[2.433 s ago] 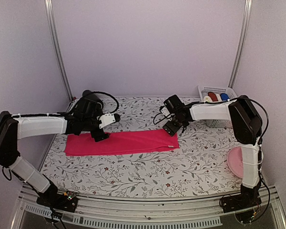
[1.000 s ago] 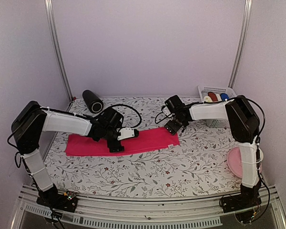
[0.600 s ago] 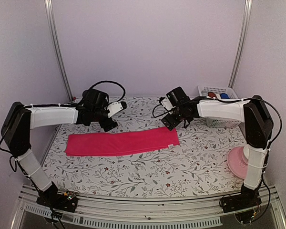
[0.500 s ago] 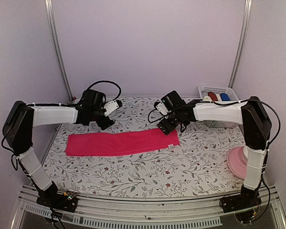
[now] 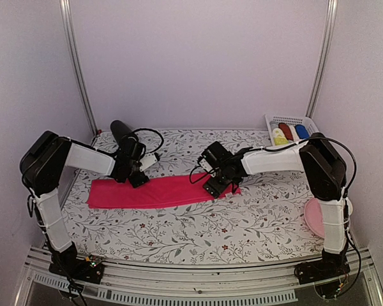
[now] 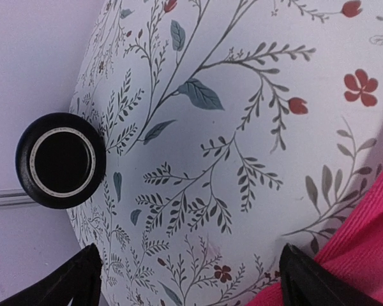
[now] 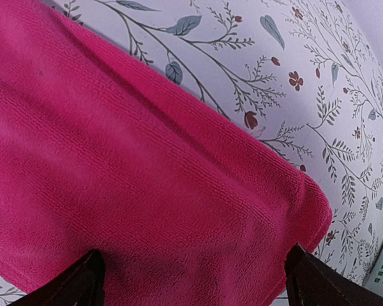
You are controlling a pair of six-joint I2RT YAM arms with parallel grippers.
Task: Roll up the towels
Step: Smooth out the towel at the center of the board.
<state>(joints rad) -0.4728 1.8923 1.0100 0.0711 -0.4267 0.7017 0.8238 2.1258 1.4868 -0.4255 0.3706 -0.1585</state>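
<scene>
The table [image 5: 242, 223], covered in a flowered cloth, fills the floor of the enclosure. Both arms reach in from the two near corners. The left arm [image 5: 89, 159] bends in from 9 o'clock, and the right arm [image 5: 274, 156] stretches from 3 o'clock towards the centre.

The hot pink towel [image 5: 166, 191] lies flat and unrolled as a long strip, running from 9 o'clock to just right of centre. At 1 o'clock, against the far wall, a white basket [image 5: 292, 118] holds four rolled towels side by side: a yellow roll [image 5: 279, 136], a red roll [image 5: 289, 132], one more roll and a blue roll [image 5: 301, 132]. A pink plate [image 5: 314, 220] sits at 4 o'clock, partly behind the right arm. A black cylinder [image 5: 122, 132] lies at 10 o'clock. The left wrist view shows its hollow end.

The left tool [image 5: 138, 180] is low at the towel's far edge, near the left end. Its jaws are spread wide and hold nothing. In its wrist view there is bare flowered cloth between the fingertips [image 6: 76, 280], and the towel edge is just beside the right-hand one.

The right tool [image 5: 214, 189] is over the towel's right end, at 3 o'clock of the strip. It too is wide apart and grips nothing. Pink cloth fills the space between its fingertips [image 7: 319, 280], and the towel's rounded corner is close by. Whether they touch the cloth cannot be told.
</scene>
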